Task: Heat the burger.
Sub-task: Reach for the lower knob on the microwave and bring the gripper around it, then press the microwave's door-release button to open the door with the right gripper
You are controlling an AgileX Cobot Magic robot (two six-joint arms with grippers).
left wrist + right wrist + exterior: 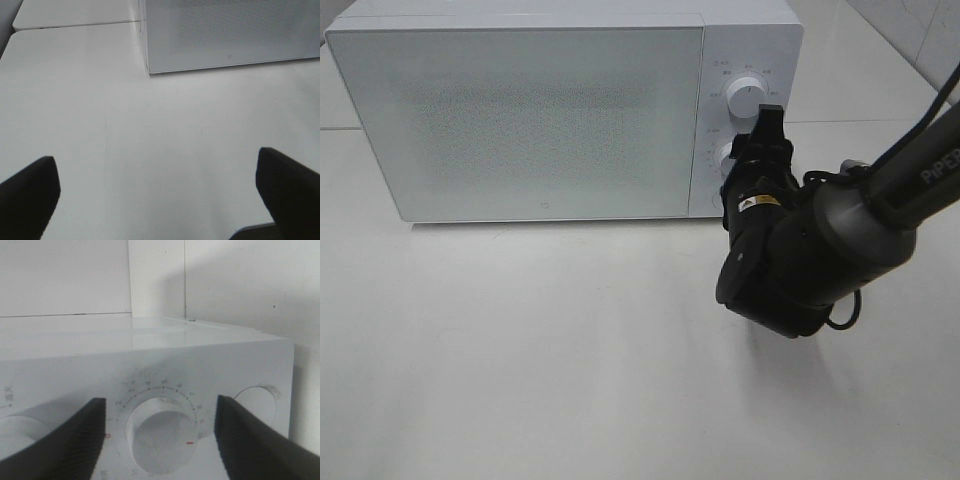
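White, bare surface (pixel 520 350) runs wall to wall from where I stand, with pale tiled wall behind it. Over on the left, the left end effector (pixel 156 160) hangs above the bare surface, its two black fingers (pixel 30 195) spread wide apart with nothing between them. Its own camera shows the near corner of the microwave just ahead of it. The high camera does not show this arm at all.

At 12 o'clock on the surface sits the white microwave oven (pixel 520 110), its frosted door (pixel 530 120) closed flat against the body. The burger cannot be seen in any view. The door is too cloudy to tell what lies behind it.

On the oven's control panel, at about 1 o'clock, there are two round white dials one above the other. The upper dial (pixel 747 93) stands free. The lower dial (pixel 160 435) has a ring of small printed numbers around it and a red mark on its edge.

From 3 o'clock the black right arm (pixel 840 230) reaches in. The right end effector (pixel 766 125) points straight at the lower dial. Seen from its wrist, the ribbed fingers (pixel 65 440) stand apart on either side of the dial, with a gap showing on each side, so they are not gripping it.
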